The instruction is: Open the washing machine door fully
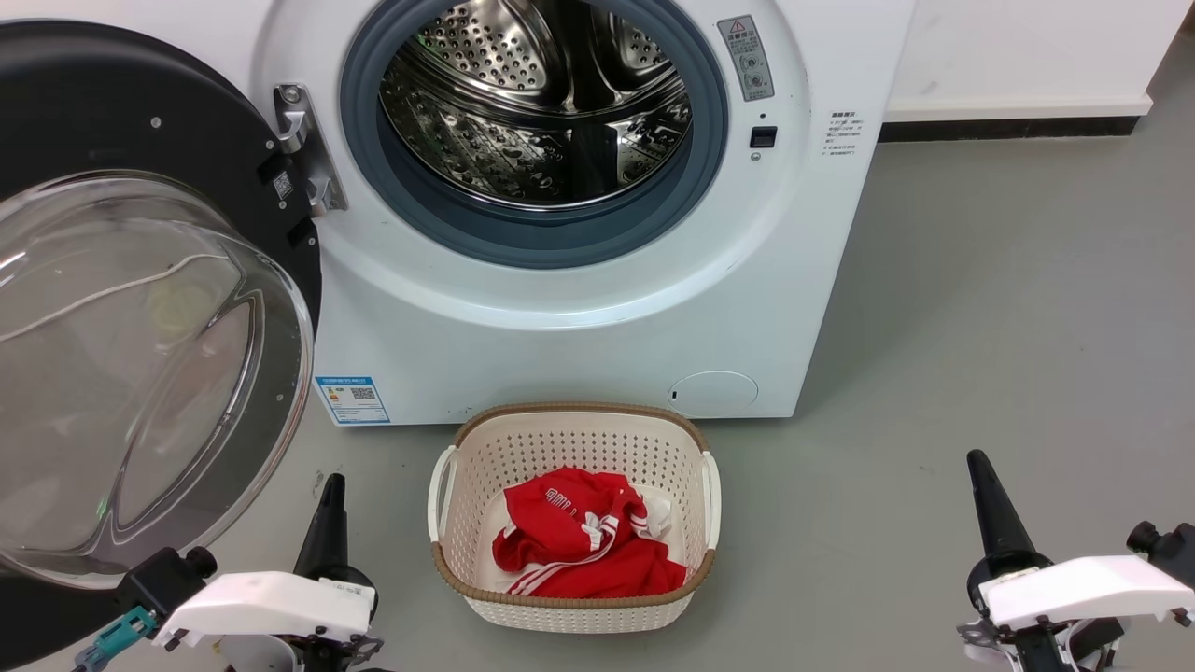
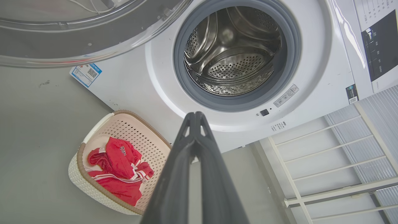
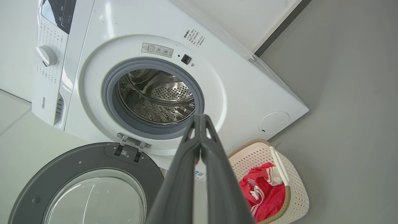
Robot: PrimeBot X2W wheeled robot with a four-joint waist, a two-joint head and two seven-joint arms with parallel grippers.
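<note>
Where it hinges beside the drum [image 1: 537, 103], the washing machine door [image 1: 112, 112] stands wide to the robot's left.
Hisense logo [image 3: 43, 102] on the washing machine [image 3: 248, 93] panel — left gripper [image 2: 196, 119] and right gripper [image 3: 200, 121] fingers pressed together, holding nothing.

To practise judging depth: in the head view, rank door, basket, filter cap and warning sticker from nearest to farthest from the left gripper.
1. Door, just left of the left gripper.
2. Basket, to its right.
3. Filter cap, beyond the basket.
4. Warning sticker, upper right.
</note>
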